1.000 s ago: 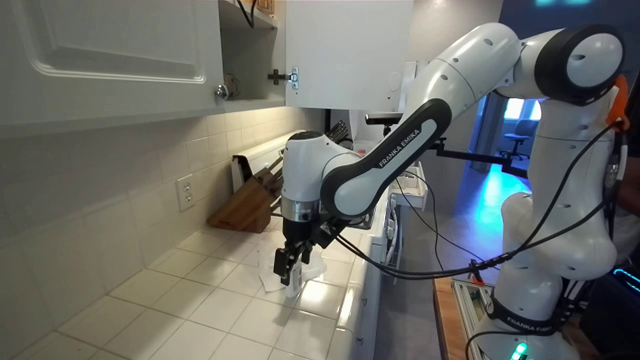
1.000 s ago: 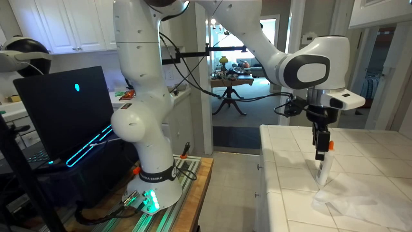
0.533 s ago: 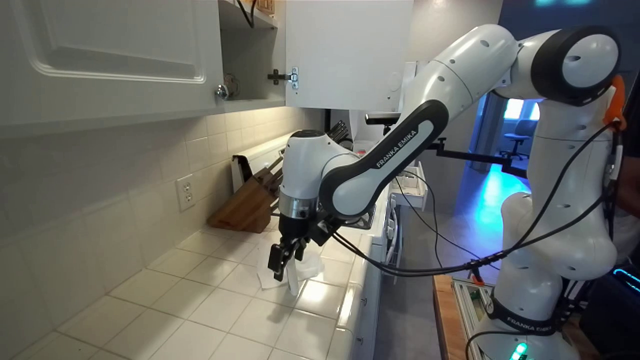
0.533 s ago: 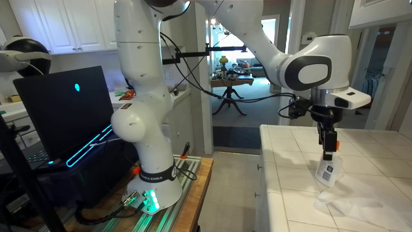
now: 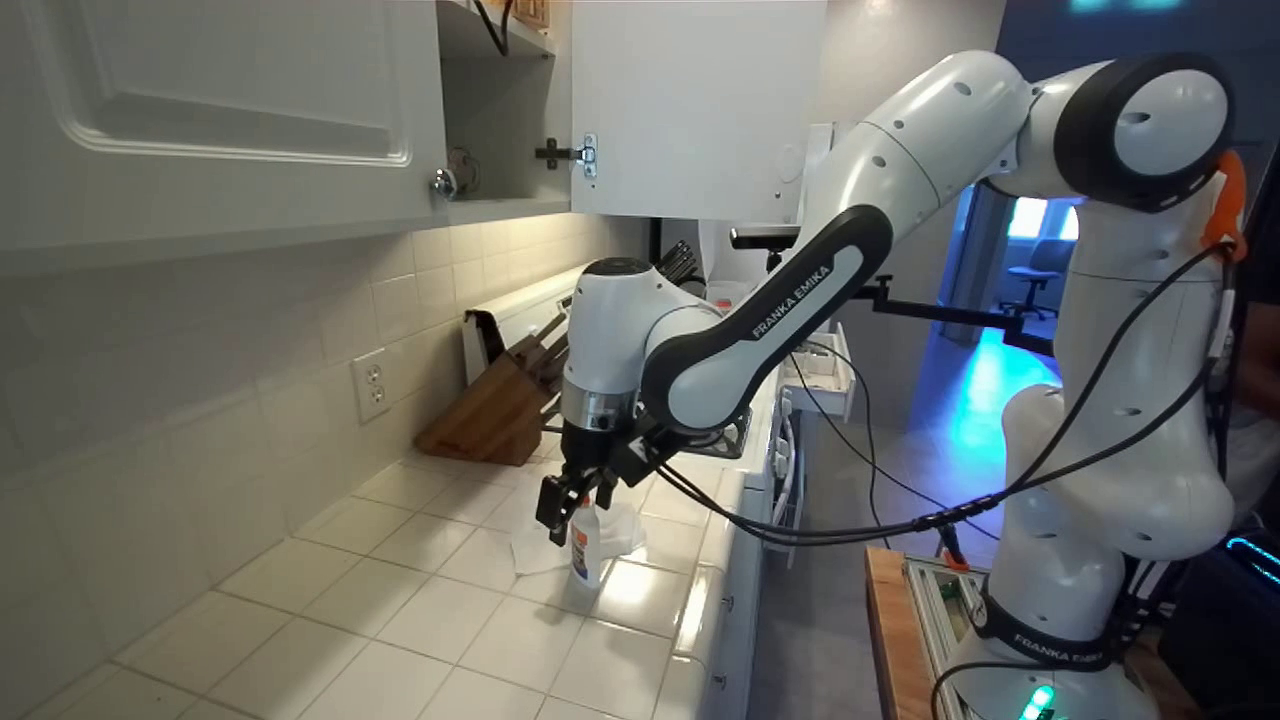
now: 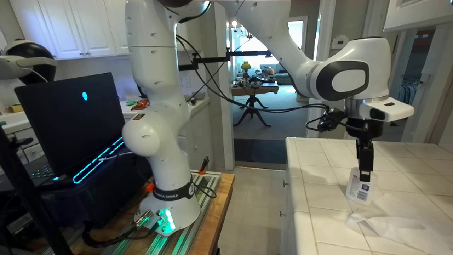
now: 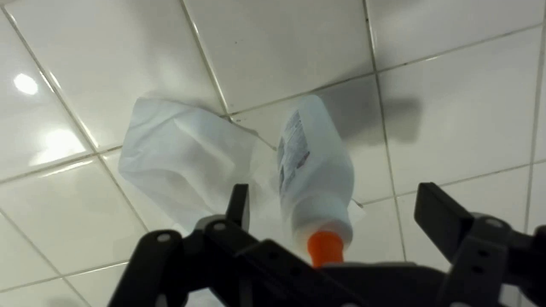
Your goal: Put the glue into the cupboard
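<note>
The glue is a whitish bottle with an orange cap, standing about upright on the tiled counter. It also shows in an exterior view, where its cap is hidden behind the fingers, and in the wrist view. My gripper is open, with one finger on each side of the bottle's upper part and a gap on both sides. The gripper shows at the bottle's top in both exterior views. The cupboard is above the counter; its far door stands open.
A crumpled white sheet lies on the counter beside the bottle. A wooden knife block stands against the tiled wall. The near cupboard door with a round knob hangs over the counter. Cables run from the wrist to the arm's base.
The gripper has moved over to the bottle's top, rightward in an exterior view. The bottle has turned: its narrow side showed before, now its broad labelled side does. The fingers stay open.
</note>
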